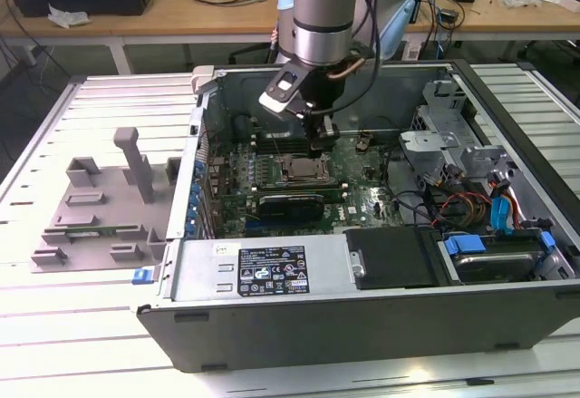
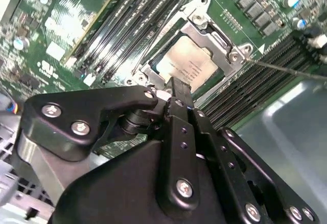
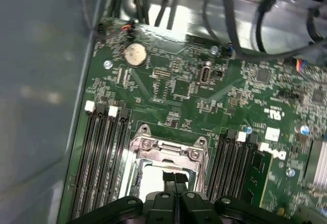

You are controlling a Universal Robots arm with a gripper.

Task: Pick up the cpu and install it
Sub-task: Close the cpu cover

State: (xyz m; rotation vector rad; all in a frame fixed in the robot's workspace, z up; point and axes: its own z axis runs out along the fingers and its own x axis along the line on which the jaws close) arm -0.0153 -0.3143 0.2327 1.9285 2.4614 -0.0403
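End effector: the black two-finger end effector (image 1: pixel 322 135) (image 2: pixel 179 83) (image 3: pixel 175 175) hangs inside the open case, over the socket. Both wrist views show the fingers together with nothing between them.
Task item: the small flat square cpu with a pale silvery metal top (image 1: pixel 302 169) (image 2: pixel 189 63) (image 3: pixel 148 180) lies flat inside the metal-rimmed socket frame (image 2: pixel 204 17) (image 3: pixel 166 145).
Contact: I cannot tell whether the fingertips touch the cpu top.
Board: the green motherboard (image 1: pixel 362 176) (image 3: pixel 173 89) has black memory slots (image 3: pixel 102 152) on both sides of the socket.
Case: the grey metal computer case (image 1: pixel 272 312) lies open-side up in the middle of the slatted metal bench (image 1: pixel 91 344).
Fixture: the grey plastic fixture block set (image 1: pixel 100 203) sits on the bench beside the case, on the exterior view's left.
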